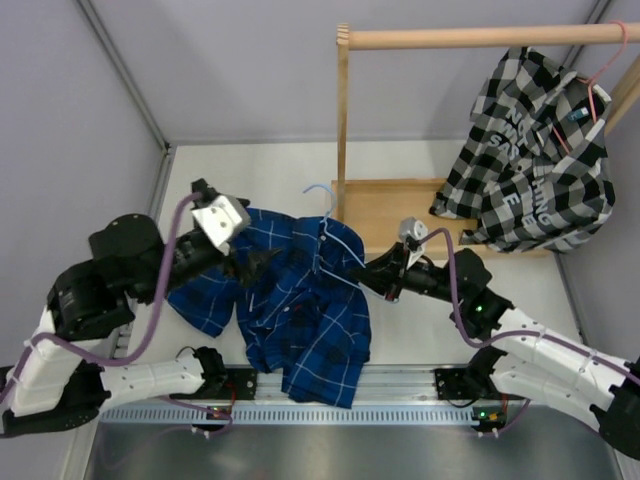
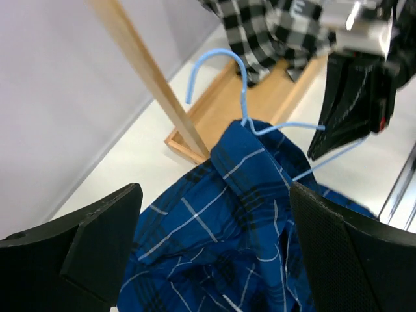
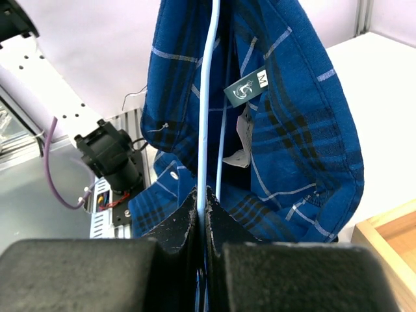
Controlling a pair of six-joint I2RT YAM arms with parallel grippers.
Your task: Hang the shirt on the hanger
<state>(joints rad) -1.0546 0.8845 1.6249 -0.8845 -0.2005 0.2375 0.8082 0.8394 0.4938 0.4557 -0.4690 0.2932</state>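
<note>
Our right gripper (image 3: 201,208) clamps the hanger (image 3: 208,97), left gripper (image 2: 214,240) gapes empty; we think the shirt's (image 1: 300,300) loose shoulder needs pulling over.

The shirt (image 1: 305,310) lies crumpled on the table (image 1: 260,165), its lower edge reaching over the near rail (image 1: 410,385). The hook of the hanger (image 1: 318,193) pokes out above the collar, just beside the rack (image 1: 343,120) post. The left gripper (image 1: 248,262) is at the shirt's left side, the right gripper (image 1: 368,272) at its right (jaws unclear from here). A checked shirt (image 1: 530,150) hangs on a pink hanger (image 1: 603,70) from the rack's bar.
</note>
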